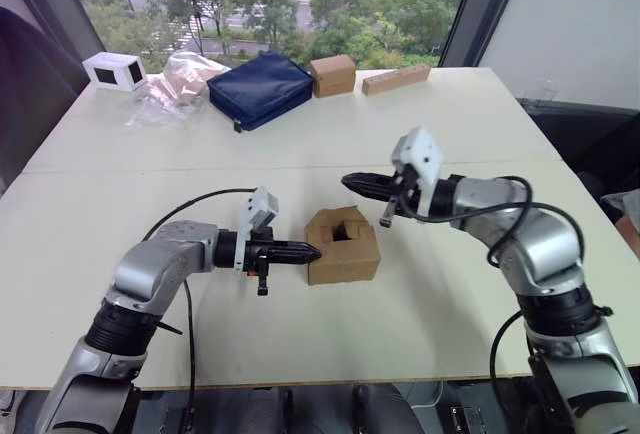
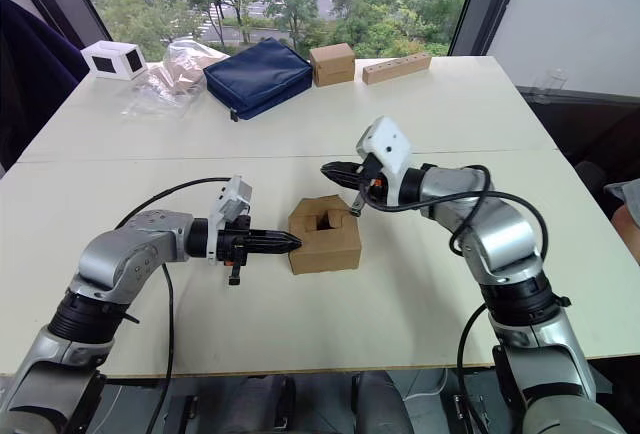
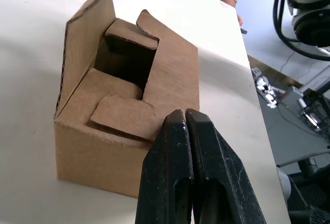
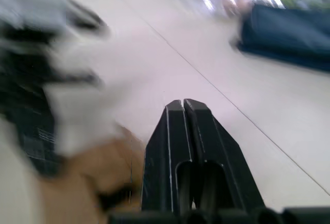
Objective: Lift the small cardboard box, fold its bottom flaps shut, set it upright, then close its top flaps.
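Small cardboard box (image 1: 343, 246) upright mid-counter (image 1: 470, 124), top flaps part-folded with a gap; left gripper (image 1: 312, 253) fingers closed, empty, at its left wall, right gripper (image 1: 349, 182) closed above-behind; best brace left, press flaps down flat.

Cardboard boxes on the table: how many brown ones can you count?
2. The small cardboard box sits on the near table between the left gripper and right gripper; a tidy brown carton stands at the far edge beside the blue pouch.
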